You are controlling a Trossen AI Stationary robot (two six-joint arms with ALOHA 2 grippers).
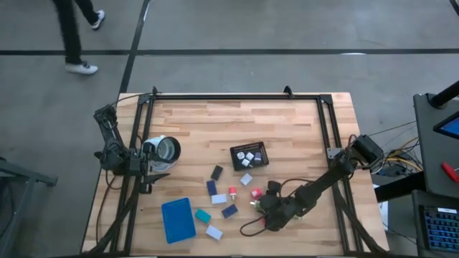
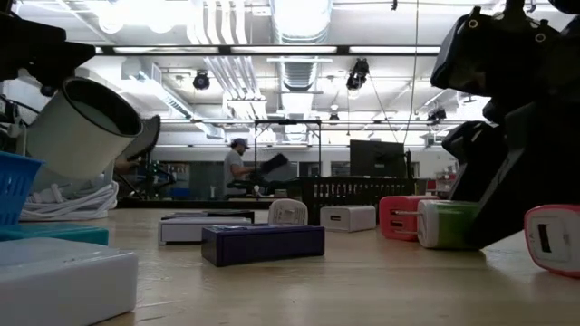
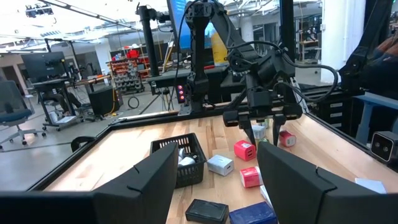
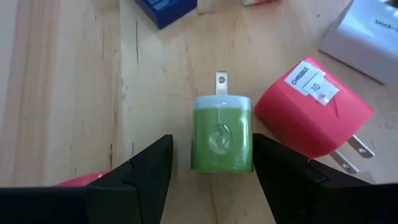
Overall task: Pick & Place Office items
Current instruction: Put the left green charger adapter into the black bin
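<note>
Surface (image 1: 287,122): pale wood planks, dark metal frame round the edge.
Left claw (image 1: 147,166): parked at the left edge by a white cylinder (image 1: 163,149); fingers (image 3: 146,180) spread wide, holding nothing.
Blue tray (image 1: 178,219): flat plastic rectangle, front left; contents not clear.
Flat blocks: teal (image 1: 203,215) and white (image 1: 214,231) just right of the tray; navy (image 1: 229,211), another navy (image 1: 211,187), white (image 1: 219,198), black (image 1: 216,172) scattered toward the middle. Six counted.
Mesh basket (image 1: 249,155): black wire, mid-surface, holds small white chargers (image 1: 249,158), about four.
White cube charger (image 1: 246,179): just in front of the basket.
Red chargers: one (image 1: 233,192) left of centre, one (image 1: 256,193) beside the right claw.
Green charger (image 4: 222,138): rounded plastic block, white cap, metal prong, lying flat on the wood.
Right claw (image 1: 262,206): low over the surface right of centre, fingers (image 4: 134,171) parted on either side of the green charger, not closed on it.
</note>
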